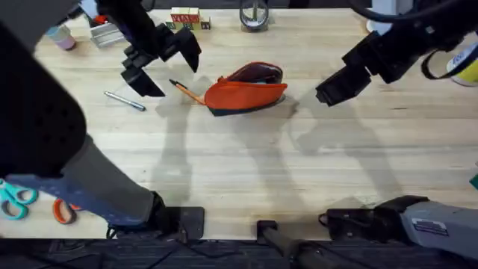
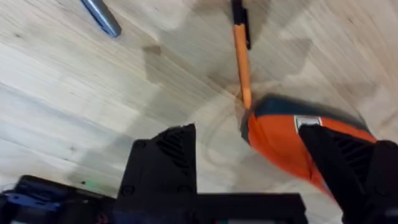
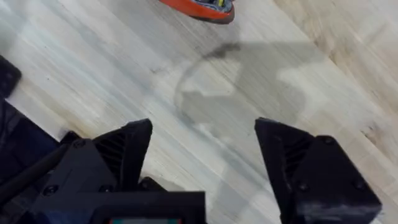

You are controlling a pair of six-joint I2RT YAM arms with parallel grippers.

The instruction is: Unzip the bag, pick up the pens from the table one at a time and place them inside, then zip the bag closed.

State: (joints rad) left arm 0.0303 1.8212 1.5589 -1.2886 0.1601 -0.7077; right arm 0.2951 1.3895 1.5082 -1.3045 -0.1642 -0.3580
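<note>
left arm: nearest the overhead camera, a large dark blurred mass over the lower left of the table.
counts: one bag, two pens, two grippers, two pairs of scissors, one roll of tape, one row of lettered blocks.
left gripper: above the far left of the table, over the bare wood between the two pens; fingers spread wide, nothing between them.
right gripper: raised to the right of the bag, apart from it; fingers spread wide, nothing held; bare wood beneath.
bag: centre of the table, toward the far side; orange fabric, dark base; lies on its side, top gaping open with a dark interior visible; one end shows in the left wrist view and one in the right wrist view.
orange pen: on the table just left of the bag, black end away from it, other end touching or nearly touching the bag.
silver pen: on the table further left, well apart from the bag.
open room: broad bare wood in front of the bag and between the grippers.
edges: scissors at the near left edge; tape and blocks along the far edge.
</note>
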